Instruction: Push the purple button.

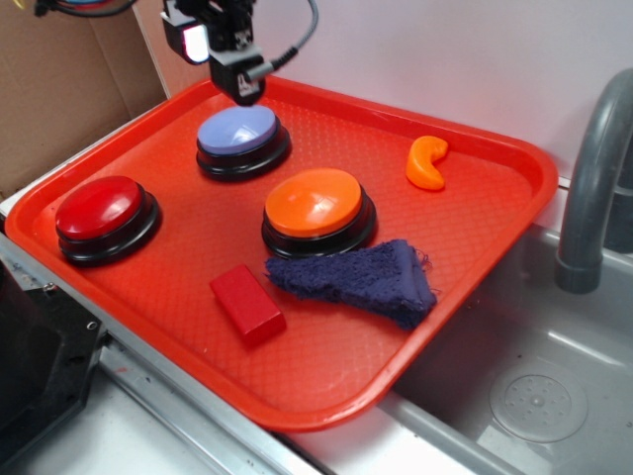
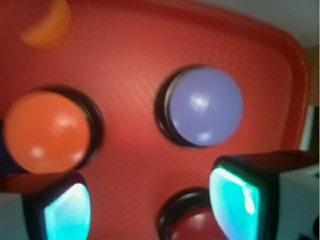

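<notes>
The purple button (image 1: pixel 237 132) has a pale lavender dome on a black base and stands at the back left of the red tray (image 1: pixel 475 247). My gripper (image 1: pixel 245 87) hangs in the air above and a little in front of it, not touching it. In the wrist view the purple button (image 2: pixel 205 106) lies ahead, up and to the right of my gripper (image 2: pixel 150 205). The fingers (image 2: pixel 240 200) stand wide apart with glowing cyan pads and nothing held between them.
An orange button (image 1: pixel 314 203) sits mid-tray and a red button (image 1: pixel 99 208) at the left. A red block (image 1: pixel 247 304), a dark blue cloth (image 1: pixel 361 277) and an orange curved piece (image 1: pixel 427 161) lie on the tray. A sink with a grey faucet (image 1: pixel 593 178) is to the right.
</notes>
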`<state>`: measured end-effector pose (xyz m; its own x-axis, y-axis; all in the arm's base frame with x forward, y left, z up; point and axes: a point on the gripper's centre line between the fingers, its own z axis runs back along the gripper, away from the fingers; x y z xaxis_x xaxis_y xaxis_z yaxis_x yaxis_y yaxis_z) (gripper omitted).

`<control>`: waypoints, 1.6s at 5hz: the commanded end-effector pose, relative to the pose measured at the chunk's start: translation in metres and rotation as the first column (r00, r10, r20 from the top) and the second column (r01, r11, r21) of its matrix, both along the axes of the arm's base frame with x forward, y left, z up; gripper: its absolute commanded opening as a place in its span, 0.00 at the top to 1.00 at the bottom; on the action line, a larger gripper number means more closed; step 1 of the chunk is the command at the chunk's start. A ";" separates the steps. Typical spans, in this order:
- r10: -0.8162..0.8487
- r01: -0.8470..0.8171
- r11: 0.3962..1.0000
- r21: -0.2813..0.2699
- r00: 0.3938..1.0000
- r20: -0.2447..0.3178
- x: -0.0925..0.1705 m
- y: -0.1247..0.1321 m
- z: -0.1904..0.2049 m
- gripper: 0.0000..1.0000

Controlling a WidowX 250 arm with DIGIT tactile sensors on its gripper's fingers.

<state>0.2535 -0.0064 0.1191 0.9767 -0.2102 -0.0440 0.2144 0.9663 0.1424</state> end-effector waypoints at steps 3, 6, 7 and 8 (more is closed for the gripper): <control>0.104 -0.105 0.994 0.011 0.994 0.038 0.030 0.064 -0.051 0.00; 0.167 -0.167 0.986 -0.017 0.986 -0.002 0.026 0.092 -0.079 0.00; 0.194 -0.194 0.981 -0.026 0.981 0.003 0.024 0.095 -0.068 0.00; 0.211 -0.210 0.977 -0.037 0.977 0.022 0.020 0.093 -0.043 0.00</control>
